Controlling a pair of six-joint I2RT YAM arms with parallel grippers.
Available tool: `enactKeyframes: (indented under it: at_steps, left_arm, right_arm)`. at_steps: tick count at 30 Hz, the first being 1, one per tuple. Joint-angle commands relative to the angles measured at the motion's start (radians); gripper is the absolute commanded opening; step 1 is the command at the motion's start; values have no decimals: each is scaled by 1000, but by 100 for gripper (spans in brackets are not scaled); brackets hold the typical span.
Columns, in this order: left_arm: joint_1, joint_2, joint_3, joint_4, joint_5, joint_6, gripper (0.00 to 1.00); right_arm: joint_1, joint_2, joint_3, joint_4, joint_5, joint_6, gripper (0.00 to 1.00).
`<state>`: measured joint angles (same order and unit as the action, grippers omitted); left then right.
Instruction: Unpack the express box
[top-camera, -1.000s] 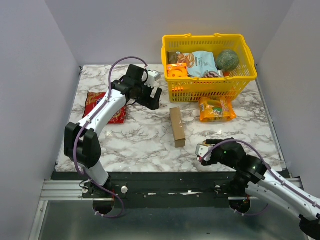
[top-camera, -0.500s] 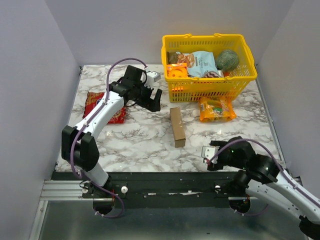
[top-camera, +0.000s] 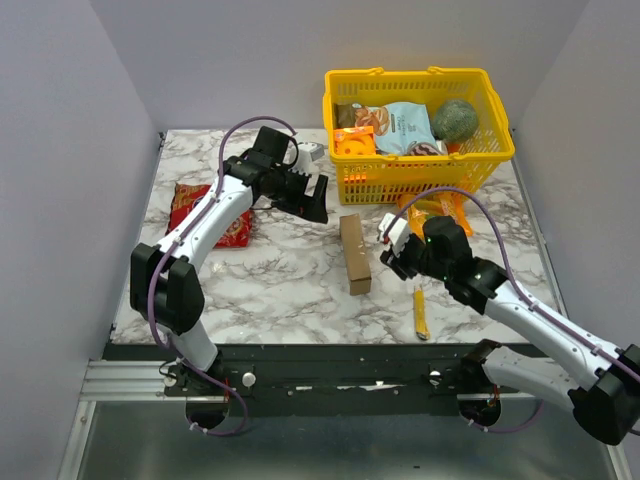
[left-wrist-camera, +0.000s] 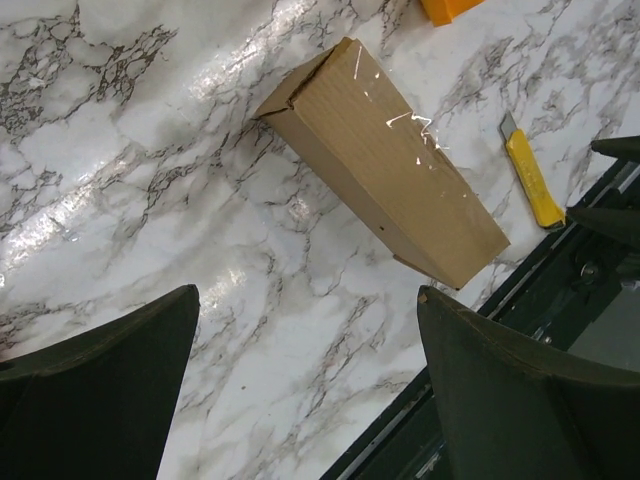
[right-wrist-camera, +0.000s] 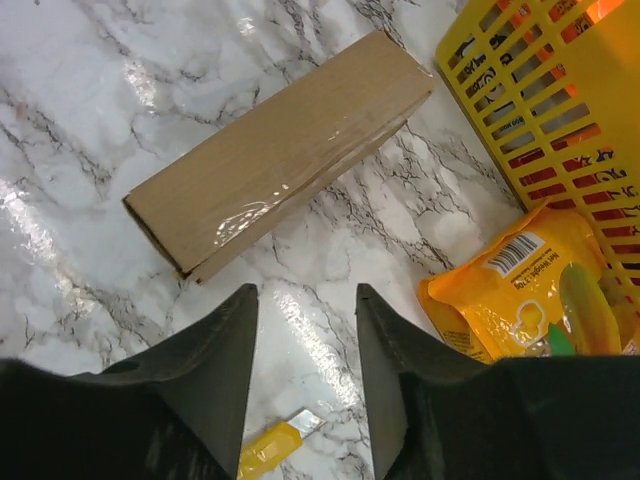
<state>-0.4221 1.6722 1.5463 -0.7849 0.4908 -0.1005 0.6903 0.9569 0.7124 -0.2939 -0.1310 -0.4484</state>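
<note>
Left pincer (left-wrist-camera: 305, 300) hangs over the marble tabletop (top-camera: 280, 285) with its two dark fingers (left-wrist-camera: 110, 390) spread as wide as they go, and there's nothing between them, just bare marble showing through the gap. It's above the far left side of the express box (top-camera: 354, 253), not touching it. The box itself lies flat on the tabletop in the middle, long side running away from the arms, flaps closed, sitting right between the two pincers. Over on the other side, the right pincer (right-wrist-camera: 305, 292) is up close to the box's right edge, its jaws only partly apart, a narrow gap between the fingers (right-wrist-camera: 225, 350), and that gap is empty too: no grip on anything, and the tips stand just short of the cardboard. A yellow utility knife (top-camera: 420, 314) lies by itself on the tabletop near the front edge, below the right pincer. An orange snack bag (right-wrist-camera: 520, 300) rests against the foot of the yellow basket (top-camera: 420, 178), and a red snack bag (top-camera: 190, 207) lies off to the left.
</note>
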Motion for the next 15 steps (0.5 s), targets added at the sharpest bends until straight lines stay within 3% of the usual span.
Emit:
enactKeyframes:
  at_steps: [1, 6, 10, 15]
  left_arm:
    - [-7, 64, 31, -48, -55, 88, 99]
    - [-7, 133, 119, -131, -51, 206, 99]
    - [-18, 124, 92, -50, 5, 108, 99]
    - [-46, 110, 81, -72, -138, 78, 99]
  right_arm:
    - [-130, 40, 4, 136, -183, 112, 44]
    - [-163, 63, -11, 177, -147, 102, 41]
    - [-164, 104, -33, 237, -183, 73, 40]
    - [-163, 200, -34, 242, -236, 36, 38]
